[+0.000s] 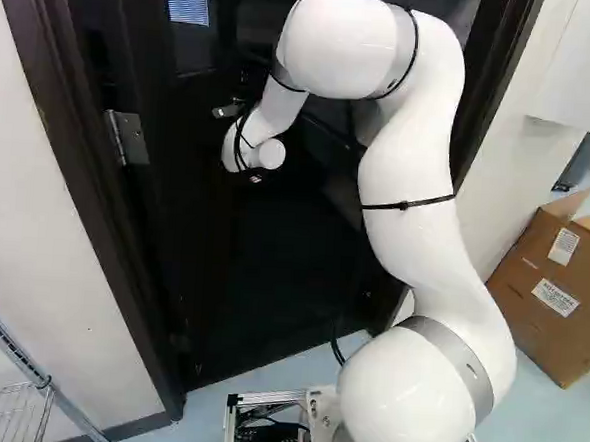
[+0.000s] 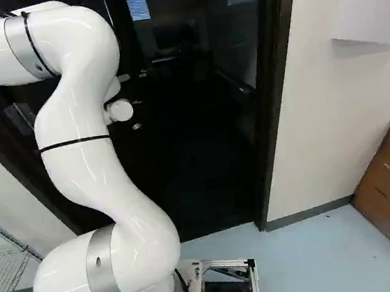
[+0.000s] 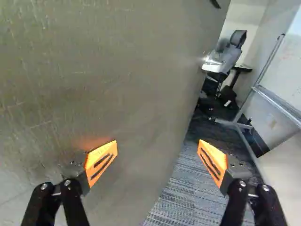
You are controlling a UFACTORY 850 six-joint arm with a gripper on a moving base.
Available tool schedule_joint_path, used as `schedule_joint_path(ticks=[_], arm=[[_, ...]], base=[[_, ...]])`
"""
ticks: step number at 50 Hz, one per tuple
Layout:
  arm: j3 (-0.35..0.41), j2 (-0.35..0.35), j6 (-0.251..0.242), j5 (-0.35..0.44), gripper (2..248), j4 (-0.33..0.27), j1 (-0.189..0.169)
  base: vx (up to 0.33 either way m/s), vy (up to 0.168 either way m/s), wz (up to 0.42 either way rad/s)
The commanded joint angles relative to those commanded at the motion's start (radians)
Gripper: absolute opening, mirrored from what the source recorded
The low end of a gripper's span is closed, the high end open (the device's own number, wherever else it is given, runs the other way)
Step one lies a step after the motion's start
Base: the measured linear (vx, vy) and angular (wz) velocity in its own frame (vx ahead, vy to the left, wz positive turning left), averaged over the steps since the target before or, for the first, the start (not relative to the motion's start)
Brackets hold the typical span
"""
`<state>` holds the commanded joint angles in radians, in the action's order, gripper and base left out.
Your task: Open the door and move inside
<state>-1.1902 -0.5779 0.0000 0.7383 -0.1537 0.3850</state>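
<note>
Looks like an office: 1 dark grey padded chair (image 3: 230, 55) with a headrest (image 3: 238, 38), and grey, finely striped carpet (image 3: 183, 197).

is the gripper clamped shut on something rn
No, in the wrist view the gripper stands open, its two orange pads wide apart with nothing gripped between them.

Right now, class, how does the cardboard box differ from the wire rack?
The cardboard box has solid brown sides; the wire rack is open metalwork. The box carries white labels, while none shows on the rack. In both base views the box stands right of the door frame, the rack left of it. Both are only partly in view.
</note>
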Motion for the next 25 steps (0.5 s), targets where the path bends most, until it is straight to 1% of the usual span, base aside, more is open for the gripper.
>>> schedule_joint_path(ticks=[15, 25], arm=[[-0.066, -0.049, 0.000, 0.000, 247, 0.000, 0.028], [-0.077, -0.058, 0.000, 0.000, 247, 0.000, 0.044]], base=[[0.000, 0.000, 0.000], [0.000, 0.000, 0.000]])
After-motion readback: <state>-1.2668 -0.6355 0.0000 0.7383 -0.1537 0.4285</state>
